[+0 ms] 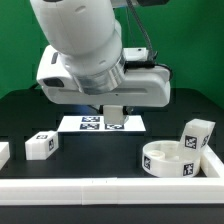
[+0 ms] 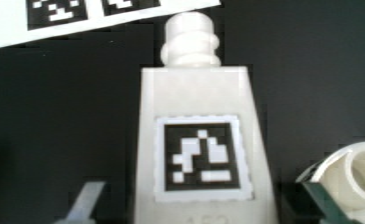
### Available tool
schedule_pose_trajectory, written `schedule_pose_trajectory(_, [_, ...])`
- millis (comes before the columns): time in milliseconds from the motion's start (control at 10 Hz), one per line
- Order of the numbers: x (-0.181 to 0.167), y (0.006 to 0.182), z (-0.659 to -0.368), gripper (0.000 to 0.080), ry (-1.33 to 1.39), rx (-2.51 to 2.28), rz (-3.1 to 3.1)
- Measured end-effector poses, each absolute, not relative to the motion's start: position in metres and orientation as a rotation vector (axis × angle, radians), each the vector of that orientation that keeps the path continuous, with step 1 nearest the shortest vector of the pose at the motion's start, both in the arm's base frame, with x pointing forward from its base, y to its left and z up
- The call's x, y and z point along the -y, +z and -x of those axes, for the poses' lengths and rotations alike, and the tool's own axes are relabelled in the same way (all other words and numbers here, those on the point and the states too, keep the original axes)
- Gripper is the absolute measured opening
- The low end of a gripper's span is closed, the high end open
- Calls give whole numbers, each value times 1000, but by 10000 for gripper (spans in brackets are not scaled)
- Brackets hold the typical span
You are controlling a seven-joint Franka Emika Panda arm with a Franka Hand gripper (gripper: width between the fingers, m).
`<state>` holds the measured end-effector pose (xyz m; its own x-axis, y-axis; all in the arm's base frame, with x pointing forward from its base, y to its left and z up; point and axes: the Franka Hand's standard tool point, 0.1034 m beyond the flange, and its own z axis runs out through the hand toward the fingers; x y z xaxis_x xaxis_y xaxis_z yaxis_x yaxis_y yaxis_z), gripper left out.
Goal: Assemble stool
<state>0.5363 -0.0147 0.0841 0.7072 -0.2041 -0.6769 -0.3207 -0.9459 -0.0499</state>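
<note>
Three legs; first leg point(image 2: 198, 140) clamped in the gripper point(image 2: 200, 198), second leg point(image 1: 40, 145) loose, third leg point(image 1: 197, 135) fitted in the seat; one seat point(image 1: 165, 160)

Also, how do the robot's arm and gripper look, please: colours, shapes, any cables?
The arm is a thick, rounded, glossy white shell. The gripper has a wide, boxy white body with rounded corners. A black cable loops beside the arm. In the wrist view, one of the fingers shows as a slim grey bar. I see no markings on either.
</note>
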Motion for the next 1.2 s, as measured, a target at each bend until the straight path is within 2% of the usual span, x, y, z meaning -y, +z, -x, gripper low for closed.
schedule_pose_trajectory(100, [16,83,-547,338,949,-432,2796])
schedule_pose_trajectory(300, [10,95,-550,338,803,-439,2846])
schedule_pose_trajectory(600, [-1,103,-569,340,548,-430,2924])
schedule_pose_trajectory(1200, [-7,104,-596,340,-158,-418,3031])
